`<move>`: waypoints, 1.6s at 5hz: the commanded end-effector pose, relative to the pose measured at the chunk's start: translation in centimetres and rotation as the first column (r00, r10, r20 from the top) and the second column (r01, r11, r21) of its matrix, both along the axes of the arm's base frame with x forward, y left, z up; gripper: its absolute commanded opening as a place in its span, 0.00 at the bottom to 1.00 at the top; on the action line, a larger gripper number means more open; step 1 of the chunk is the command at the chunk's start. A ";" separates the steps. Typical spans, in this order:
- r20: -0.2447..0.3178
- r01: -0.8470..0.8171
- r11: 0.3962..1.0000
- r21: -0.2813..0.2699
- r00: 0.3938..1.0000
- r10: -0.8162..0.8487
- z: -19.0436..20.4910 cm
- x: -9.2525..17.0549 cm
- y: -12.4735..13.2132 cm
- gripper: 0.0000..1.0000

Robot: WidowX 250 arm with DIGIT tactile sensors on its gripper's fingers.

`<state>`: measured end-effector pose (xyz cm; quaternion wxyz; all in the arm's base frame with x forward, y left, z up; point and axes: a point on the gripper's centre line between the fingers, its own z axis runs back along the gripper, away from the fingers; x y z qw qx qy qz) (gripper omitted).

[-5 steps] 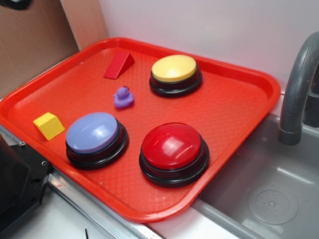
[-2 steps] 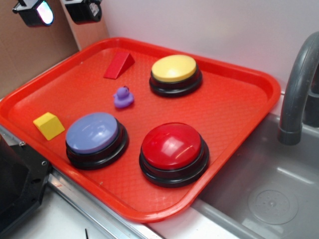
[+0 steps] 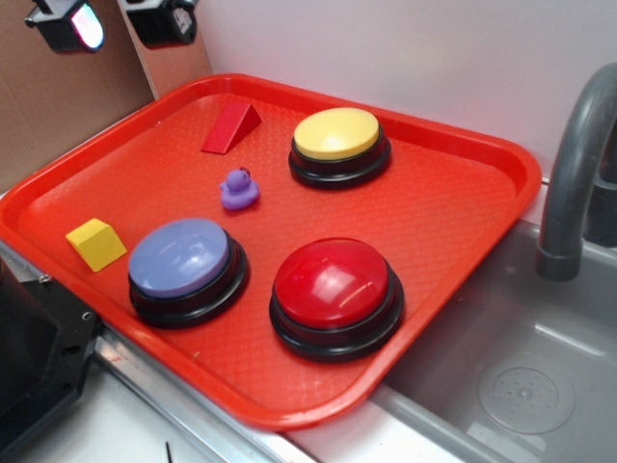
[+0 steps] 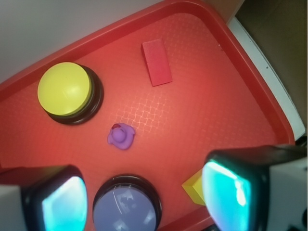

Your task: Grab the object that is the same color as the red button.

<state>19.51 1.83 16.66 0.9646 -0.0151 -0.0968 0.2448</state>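
A small matte red wedge block point(image 3: 229, 127) lies at the far left of the red tray point(image 3: 463, 222); in the wrist view the wedge point(image 4: 156, 62) sits near the top centre. The glossy red dome button point(image 3: 333, 289) on a black base stands at the tray's near right; it is out of the wrist view. My gripper point(image 3: 114, 23) hangs high at the top left, well above the tray and left of the wedge. It is open and empty, its two teal-padded fingers point(image 4: 226, 197) wide apart in the wrist view.
A yellow-domed button point(image 3: 337, 140), a lavender-blue button point(image 3: 183, 265), a small purple duck point(image 3: 238, 189) and a yellow block point(image 3: 94, 243) share the tray. A grey faucet point(image 3: 578, 174) and sink point(image 3: 521, 376) lie to the right. A black fixture point(image 3: 34, 367) sits at the near left.
One second ago the gripper was barely in view at the top left; it has since come down into view there. The objects on the tray have not moved.
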 end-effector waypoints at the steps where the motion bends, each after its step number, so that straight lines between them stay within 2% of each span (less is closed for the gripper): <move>1: 0.078 -0.072 0.997 0.034 0.995 0.069 -2.1 1.3 2.5 1.00; 2: 0.115 -0.071 0.997 0.013 0.991 0.069 -4.4 2.4 3.5 1.00; 3: 0.103 -0.082 0.996 0.031 0.992 0.079 -6.2 4.1 4.3 1.00; 4: 0.096 -0.077 0.996 0.050 0.993 0.072 -8.2 6.1 5.2 1.00; 5: 0.113 -0.048 0.996 0.081 0.993 0.039 -9.3 7.9 5.3 1.00; 6: 0.121 -0.032 0.991 0.127 0.993 0.017 -10.1 9.3 5.6 1.00; 7: 0.135 -0.004 0.993 0.117 0.991 -0.012 -11.2 10.0 6.7 1.00; 8: 0.130 0.009 0.990 0.138 0.991 -0.027 -11.8 9.9 7.3 1.00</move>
